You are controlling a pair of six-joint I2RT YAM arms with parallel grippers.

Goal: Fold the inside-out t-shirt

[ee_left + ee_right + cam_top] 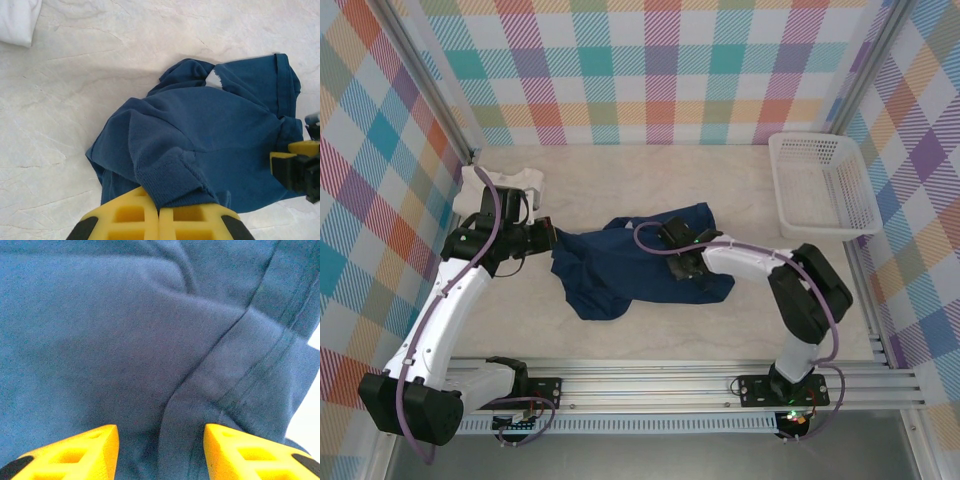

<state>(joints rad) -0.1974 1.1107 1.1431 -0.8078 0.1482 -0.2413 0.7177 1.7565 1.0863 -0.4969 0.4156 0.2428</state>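
No legible txt anywhere; white label [215,79] on navy t-shirt [200,135] too small to read.

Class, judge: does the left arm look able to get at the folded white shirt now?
Probably not yet: the left claw is shut on the navy t-shirt, though the white shirt lies close.

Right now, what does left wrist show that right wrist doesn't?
Left wrist, not right wrist: the left end effector shut on a bunched fold of the t-shirt, the white label at the neck, a white folded cloth in the top-left corner, and the bare table.
Right wrist, not left wrist: a close-up of a stitched hem seam.
Both: the navy t-shirt, and the right end effector, open over it.
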